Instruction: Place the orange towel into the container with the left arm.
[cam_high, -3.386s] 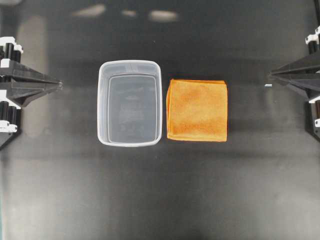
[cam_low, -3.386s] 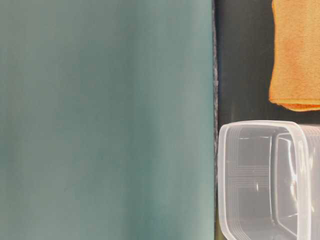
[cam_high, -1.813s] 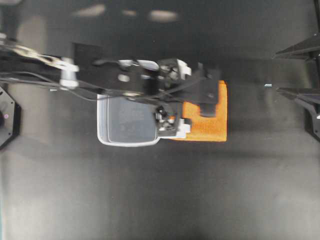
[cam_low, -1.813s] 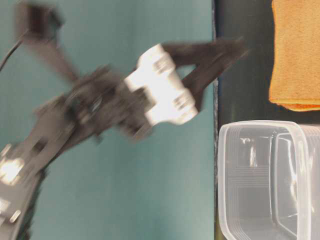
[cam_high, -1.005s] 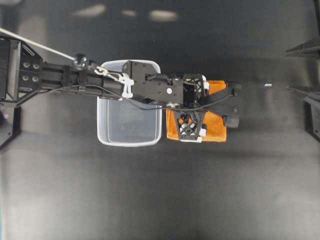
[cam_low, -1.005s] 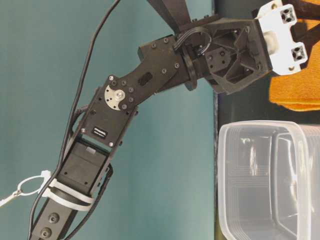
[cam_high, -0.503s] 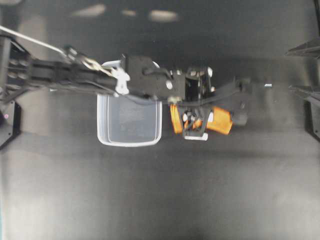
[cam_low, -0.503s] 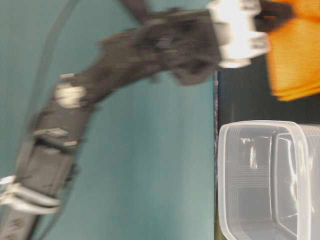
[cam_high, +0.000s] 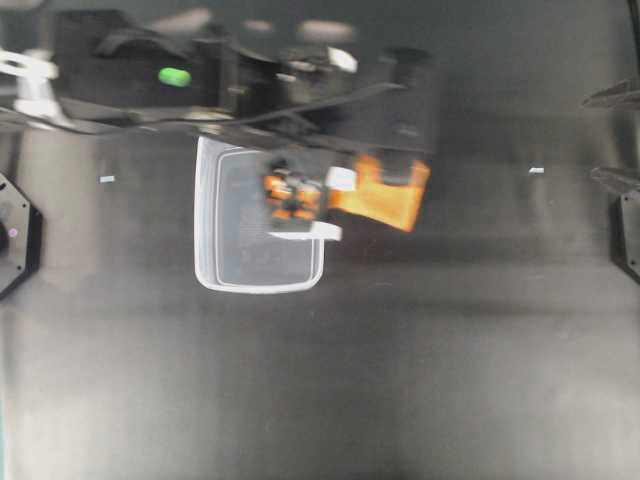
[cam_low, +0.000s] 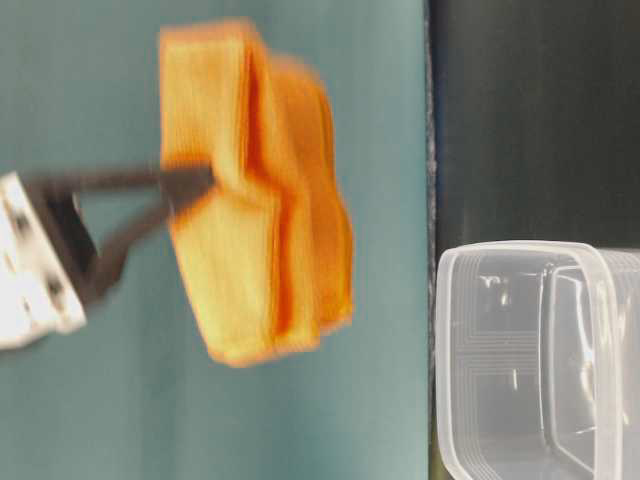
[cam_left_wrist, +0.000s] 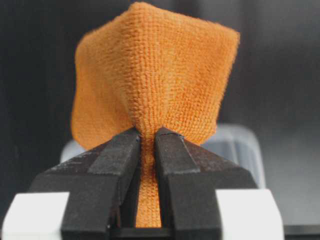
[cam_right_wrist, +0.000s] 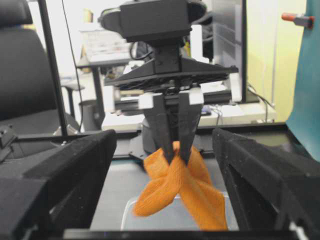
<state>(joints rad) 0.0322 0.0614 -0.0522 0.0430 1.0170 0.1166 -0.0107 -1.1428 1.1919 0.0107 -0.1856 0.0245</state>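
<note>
The left arm (cam_high: 200, 95) reaches across the tabletop (cam_high: 320, 380) from its left edge, and its tool (cam_left_wrist: 147, 137) is clamped on the orange towel (cam_left_wrist: 155, 75). In the left wrist view the two black fingers (cam_left_wrist: 117, 155) pinch a narrow fold of the cloth between them, with the rest of the towel bunching out beyond the tips. The towel hangs clear of the tabletop: the right wrist view shows it drooping in two loose lobes from the fingertips, above the container (cam_right_wrist: 170, 217). From overhead, the towel (cam_high: 385, 195) shows over the right rim of the container (cam_high: 205, 220) and the dark surface just beside it, with part of it hidden under the tool. The container stands upright near the middle of the tabletop, with nothing visible inside it. The right tool (cam_right_wrist: 165, 200) is at the right edge of the tabletop, its fingers wide apart and holding nothing.
</note>
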